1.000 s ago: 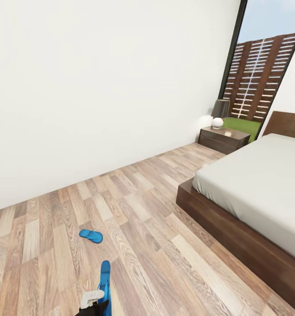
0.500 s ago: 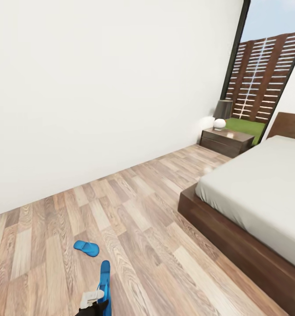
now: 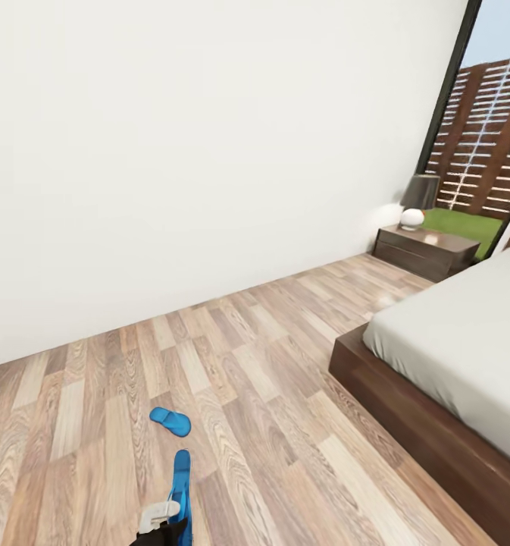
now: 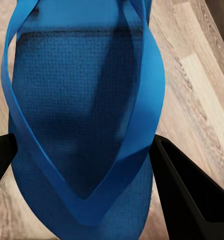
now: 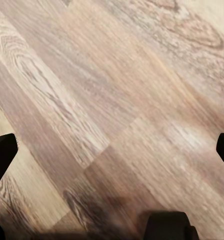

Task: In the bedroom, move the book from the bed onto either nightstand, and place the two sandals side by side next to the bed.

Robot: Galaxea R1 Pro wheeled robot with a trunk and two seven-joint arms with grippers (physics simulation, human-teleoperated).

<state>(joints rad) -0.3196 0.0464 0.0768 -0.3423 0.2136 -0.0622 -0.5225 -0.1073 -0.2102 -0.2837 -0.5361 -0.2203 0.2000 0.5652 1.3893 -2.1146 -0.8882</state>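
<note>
One sandal (image 3: 182, 485) is up off the floor, clamped in the left pincer (image 3: 162, 518) at the bottom edge of the head view, toe pointing up the frame; in the left wrist view that blue sole (image 4: 82, 130) sits squarely between the two dark fingers (image 4: 187, 195), straps facing the camera, gripped across its width and tipped up rather than flat. Its partner, the other sandal (image 3: 170, 422), lies on the wood-plank floor (image 3: 270, 425) just above it in the lower left of the frame, well apart from the bed (image 3: 452, 356) at the right edge. So the pair is not yet beside the bed, and my read is that the held one is on its way there. The nightstand (image 3: 423, 251) stands at the upper right against the window, a lamp (image 3: 419, 194) and a white globe (image 3: 411, 218) on top. The right pincer (image 5: 112, 145) faces bare planks with its fingertips (image 5: 2, 152) spread wide and nothing between them. The book is not to be seen on the stretch of mattress in view.
</note>
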